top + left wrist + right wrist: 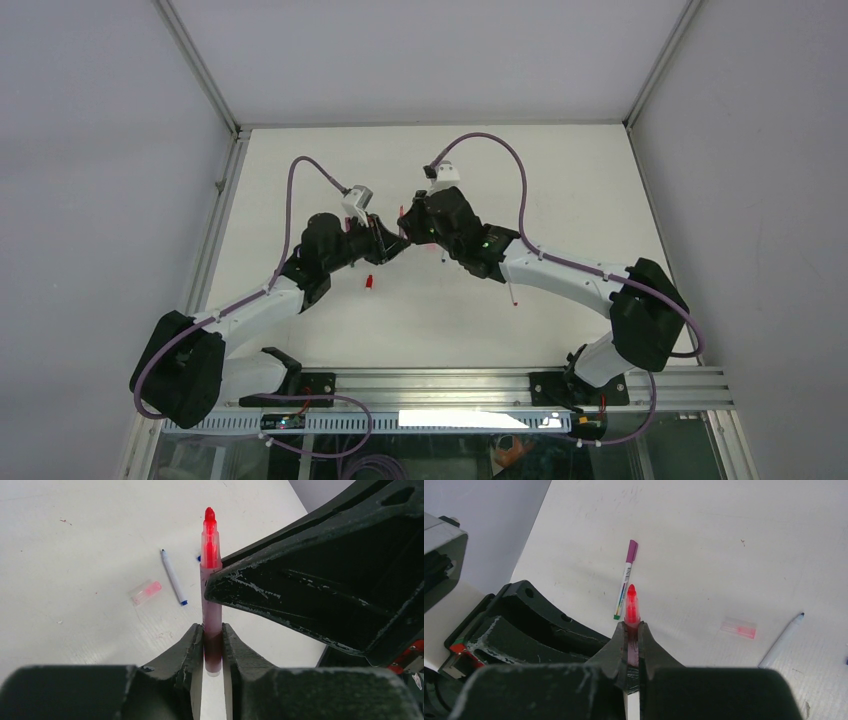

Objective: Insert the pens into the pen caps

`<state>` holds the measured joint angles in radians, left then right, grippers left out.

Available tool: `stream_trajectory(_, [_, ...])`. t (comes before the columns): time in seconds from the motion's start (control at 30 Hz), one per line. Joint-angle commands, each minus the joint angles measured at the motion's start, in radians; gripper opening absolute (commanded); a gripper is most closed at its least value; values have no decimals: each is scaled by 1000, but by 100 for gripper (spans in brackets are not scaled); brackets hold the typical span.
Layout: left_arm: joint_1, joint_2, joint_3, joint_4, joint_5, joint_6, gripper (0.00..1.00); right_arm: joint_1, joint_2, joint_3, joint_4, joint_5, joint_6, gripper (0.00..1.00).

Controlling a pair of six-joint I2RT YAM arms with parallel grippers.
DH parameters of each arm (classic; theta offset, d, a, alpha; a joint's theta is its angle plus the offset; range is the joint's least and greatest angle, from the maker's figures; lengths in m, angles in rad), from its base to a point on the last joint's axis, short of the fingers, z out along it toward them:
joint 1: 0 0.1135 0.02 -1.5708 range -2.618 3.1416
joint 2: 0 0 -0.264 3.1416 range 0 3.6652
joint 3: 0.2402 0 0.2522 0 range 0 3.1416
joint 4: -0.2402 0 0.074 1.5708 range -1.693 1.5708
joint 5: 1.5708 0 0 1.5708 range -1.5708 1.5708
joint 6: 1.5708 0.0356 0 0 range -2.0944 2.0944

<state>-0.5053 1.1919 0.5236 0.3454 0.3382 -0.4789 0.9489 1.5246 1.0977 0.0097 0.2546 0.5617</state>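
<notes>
My left gripper [213, 627] is shut on the lower barrel of a pale red-pink pen [211, 605] that stands upright, with its bright red tip [209, 520] bare. My right gripper [631, 625] is shut on the same pen [631, 607] just below the red tip. The two grippers meet over the table's middle [398, 232]. On the table lie a pale pink cap [146, 592] [739, 628], a white pen with a blue tip [173, 576] [781, 640], and a white pen with a magenta end [625, 579]. A red cap [369, 283] lies near the left arm.
A bit of blue [198, 558] shows behind the held pen, mostly hidden. A thin pen [513, 293] lies by the right forearm. Purple cables arc over both arms. Grey walls enclose the white table [560, 180] on three sides.
</notes>
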Motion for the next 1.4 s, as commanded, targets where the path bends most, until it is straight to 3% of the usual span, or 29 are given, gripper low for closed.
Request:
stream_trajectory(0.0, [-7, -6, -21, 60, -24, 11, 13, 5, -16, 2, 56, -7, 22, 0])
stream_trajectory(0.07, [-7, -11, -26, 56, -33, 13, 5, 5, -15, 1, 56, -4, 22, 0])
stream_trajectory(0.27, [-7, -20, -37, 15, -46, 39, 0, 2, -14, 18, 41, 29, 9, 2])
stream_trajectory(0.47, [-7, -58, -43, -89, -89, 98, 0, -36, -53, 35, 3, 104, -7, 44])
stream_trajectory(0.6, [-7, -96, -49, -161, -125, 134, 0, -92, -101, 5, -29, 116, 2, 54])
stream_trajectory(0.7, [-8, -122, -58, -186, -131, 138, 0, -164, -86, 16, -109, 19, -7, 54])
stream_trajectory(0.83, [-7, -161, -66, -216, -132, 149, 0, -227, -7, 93, -257, -216, -284, 54])
stream_trajectory(0.93, [-7, -191, -65, -237, -132, 156, 0, -234, 48, 152, -400, -293, -587, 54])
stream_trajectory(1.07, [-7, -221, -41, -277, -121, 159, 0, -236, 116, 205, -514, -370, -830, 52])
stream_trajectory(1.37, [-7, -297, -48, -323, -124, 165, 0, -224, 153, 111, -313, -413, -1013, 53])
